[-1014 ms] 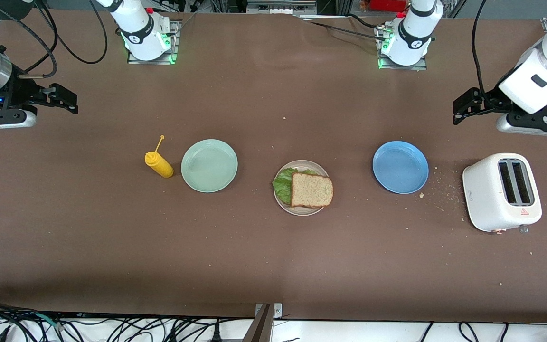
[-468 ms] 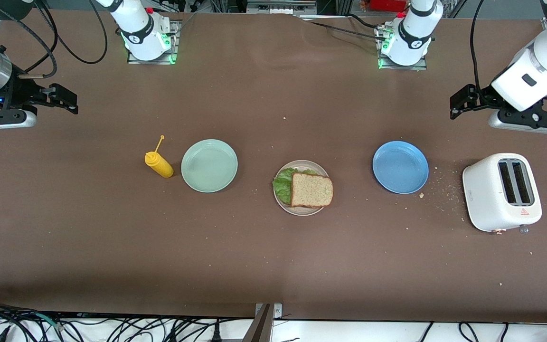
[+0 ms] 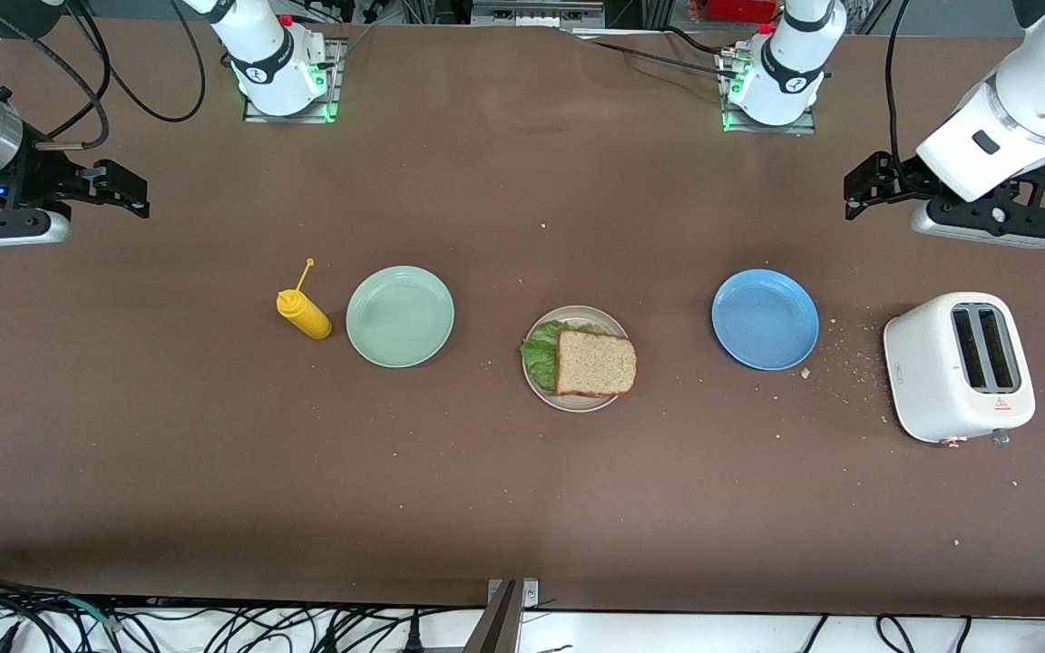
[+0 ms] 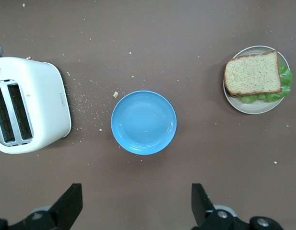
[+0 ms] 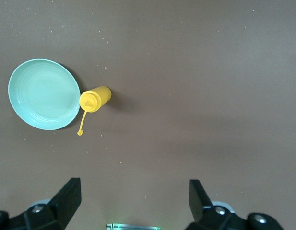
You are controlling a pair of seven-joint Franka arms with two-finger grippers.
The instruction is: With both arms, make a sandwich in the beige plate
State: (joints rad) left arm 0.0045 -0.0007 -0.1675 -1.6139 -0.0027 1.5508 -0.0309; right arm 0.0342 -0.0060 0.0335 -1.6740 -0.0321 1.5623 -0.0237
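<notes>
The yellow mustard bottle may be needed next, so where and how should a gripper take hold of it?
Probably grip the yellow mustard bottle around its round body, below the nozzle, coming down from above with fingers on either side. It stands upright beside the mint-green plate, and its loose cap strap sticks out from the top, so a low grip avoids it. The right gripper is open and on that end.

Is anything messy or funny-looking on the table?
Yes, a little. Crumbs are scattered on the table between the blue plate and the toaster. The sandwich sits off-centre on the beige plate, its bread poking over the rim. Nothing looks broken.
</notes>
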